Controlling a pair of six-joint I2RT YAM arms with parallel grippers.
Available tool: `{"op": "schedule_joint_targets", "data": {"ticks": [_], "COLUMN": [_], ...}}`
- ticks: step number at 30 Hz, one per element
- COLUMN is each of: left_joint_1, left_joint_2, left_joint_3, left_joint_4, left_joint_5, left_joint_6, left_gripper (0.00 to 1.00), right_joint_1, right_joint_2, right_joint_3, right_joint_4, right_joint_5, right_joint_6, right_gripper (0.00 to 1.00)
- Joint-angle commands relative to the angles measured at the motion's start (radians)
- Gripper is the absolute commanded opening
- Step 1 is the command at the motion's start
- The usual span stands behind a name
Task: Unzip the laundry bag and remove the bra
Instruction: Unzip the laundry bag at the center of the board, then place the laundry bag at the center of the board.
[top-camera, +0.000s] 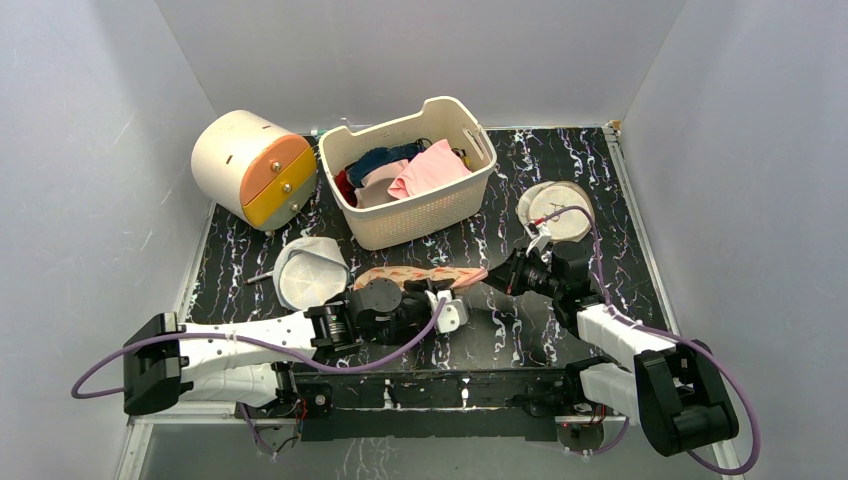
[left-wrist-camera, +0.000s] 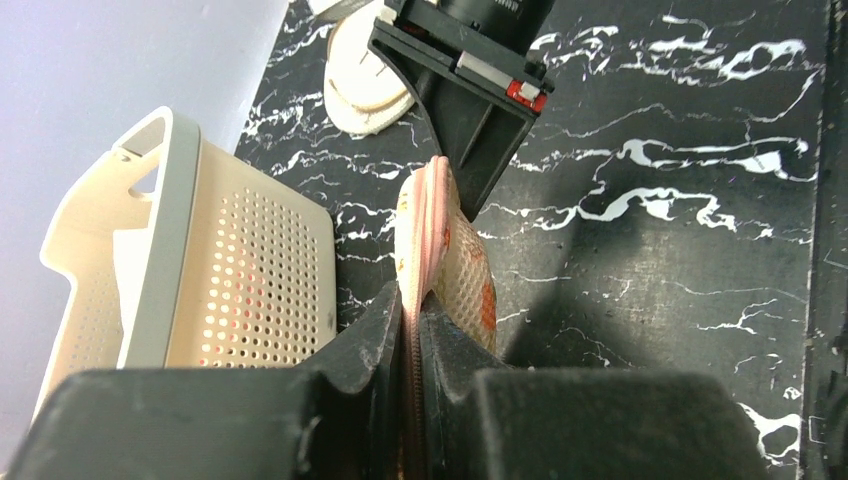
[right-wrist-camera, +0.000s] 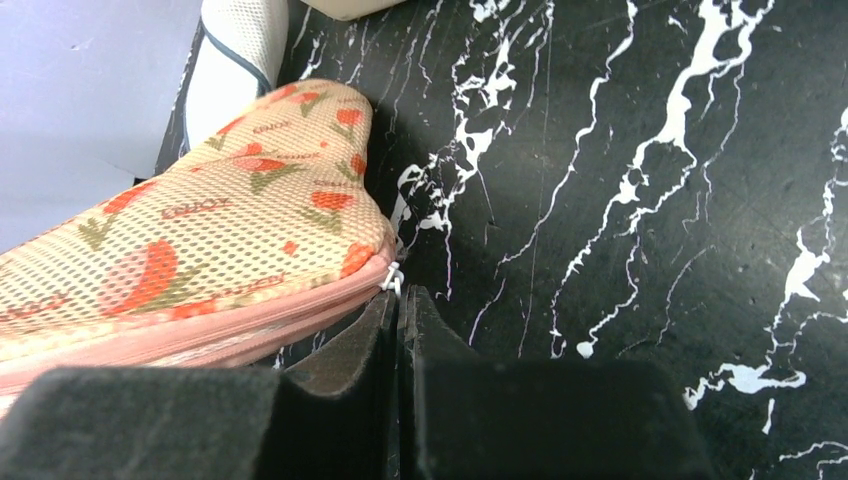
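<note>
Two grippers meet on one laundry bag (top-camera: 425, 276), which is held up above the table just near of the basket (top-camera: 420, 215), its long axis running left to right. The left gripper (left-wrist-camera: 412, 305) pinches the pink trim near the bag's right end. At the right end the right gripper (right-wrist-camera: 398, 300) has its fingers pressed together with the small white zip pull (right-wrist-camera: 392, 278) at their tips. I cannot tell if the pull is actually caught. By my reading, the zip must travel leftward along the trim, so the right arm, being at the pull, should draw it. One bra is wanted, but none shows; it is presumably inside. Also present: one round mesh disc (top-camera: 556, 208) far right and one white mesh dome (top-camera: 308, 270) left.
</note>
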Motion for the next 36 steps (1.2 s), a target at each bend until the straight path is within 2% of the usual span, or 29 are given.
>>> {"op": "schedule_joint_targets", "data": {"ticks": [1, 6, 12, 14, 16, 17, 18, 19, 21, 23, 28, 33, 36], "left_joint_1": [-0.005, -0.004, -0.005, -0.005, -0.005, -0.005, -0.004, -0.006, -0.006, -0.005, -0.006, -0.007, -0.021], "left_joint_2": [-0.106, -0.103, -0.094, -0.086, -0.048, -0.017, 0.015, 0.042, 0.085, 0.115, 0.146, 0.196, 0.231], "left_joint_3": [0.016, 0.016, 0.008, 0.005, 0.021, 0.037, 0.051, 0.054, 0.039, 0.035, 0.054, 0.097, 0.13], "left_joint_4": [0.105, 0.1, 0.118, 0.123, 0.115, 0.097, 0.081, 0.082, 0.129, 0.16, 0.138, 0.076, 0.029], "left_joint_5": [0.086, 0.106, 0.097, 0.091, 0.036, 0.008, -0.019, -0.043, -0.084, -0.106, -0.051, 0.051, 0.129], "left_joint_6": [-0.023, -0.028, -0.035, -0.035, -0.03, -0.028, -0.027, -0.023, -0.017, -0.036, -0.1, -0.175, -0.205], "left_gripper": [0.0, 0.0, 0.0, 0.0, 0.0, 0.0, 0.0, 0.0, 0.0, 0.0, 0.0, 0.0, 0.0], "right_joint_1": [-0.011, -0.011, -0.011, -0.011, -0.011, -0.011, -0.011, -0.011, -0.011, -0.011, -0.011, -0.011, -0.011], "right_joint_2": [-0.005, 0.037, 0.02, 0.019, 0.007, -0.008, -0.029, -0.051, -0.087, -0.123, -0.282, -0.46, -0.489], "right_joint_3": [-0.018, -0.045, -0.041, -0.018, 0.033, 0.055, 0.105, 0.128, 0.169, 0.198, 0.25, 0.337, 0.398], "right_joint_4": [0.087, 0.222, 0.217, 0.149, -0.009, -0.095, -0.171, -0.243, -0.366, -0.473, -0.665, -0.751, -0.782], "right_joint_5": [0.048, -0.009, -0.022, -0.005, 0.095, 0.155, 0.221, 0.279, 0.375, 0.425, 0.563, 0.618, 0.605], "right_joint_6": [-0.04, 0.012, 0.011, -0.003, -0.012, -0.008, -0.004, 0.004, 0.015, 0.021, 0.064, 0.053, 0.016], "right_gripper": [0.0, 0.0, 0.01, 0.01, 0.03, 0.05, 0.11, 0.21, 0.32, 0.36, 0.46, 0.59, 0.63]}}
